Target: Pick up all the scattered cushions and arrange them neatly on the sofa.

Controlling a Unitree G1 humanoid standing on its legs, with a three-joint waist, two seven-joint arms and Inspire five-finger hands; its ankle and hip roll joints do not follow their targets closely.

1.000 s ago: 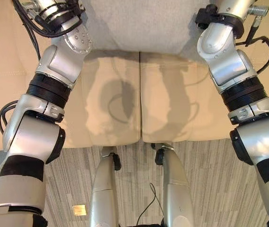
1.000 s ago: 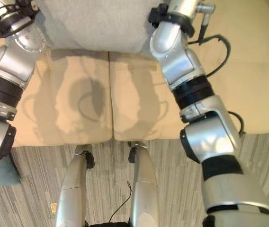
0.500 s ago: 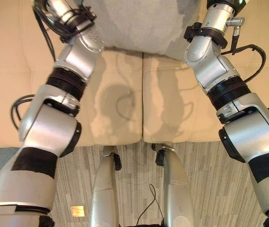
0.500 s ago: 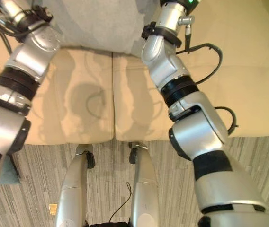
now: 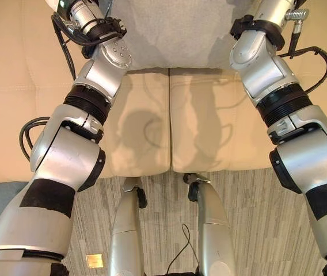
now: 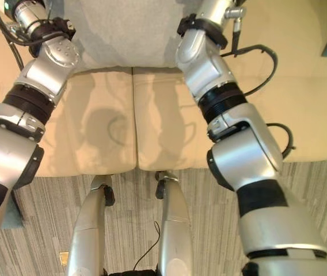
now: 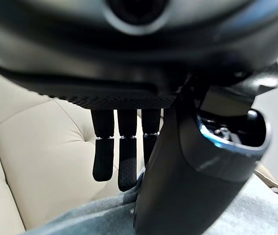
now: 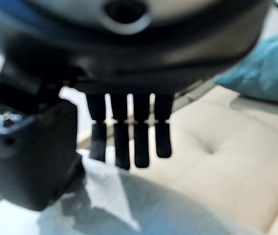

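Fingers of the left hand (image 7: 122, 156) hang straight past the thumb, their tips reaching down behind the top edge of the large grey fabric cushion (image 5: 172, 31), with the thumb on the cushion's near side; nothing is curled round the cloth. The right hand (image 8: 129, 139) matches it: straight fingers in a row, tips at the cushion's edge, thumb on the near face. Both hands are closed, still holding the cushion between them.

That cushion sits at the back of the cream leather sofa (image 5: 209, 132), against the tufted backrest and above the seam between the two seat pads. A teal cushion (image 8: 261, 63) lies further along the sofa on the robot's right.

Compared with half a second ago, both forearms have swung slightly and the right arm has moved outward, while the cushion looks squarer to the seat seam. My reading is that placement of this cushion is nearly finished, and release with a small straightening press remains.
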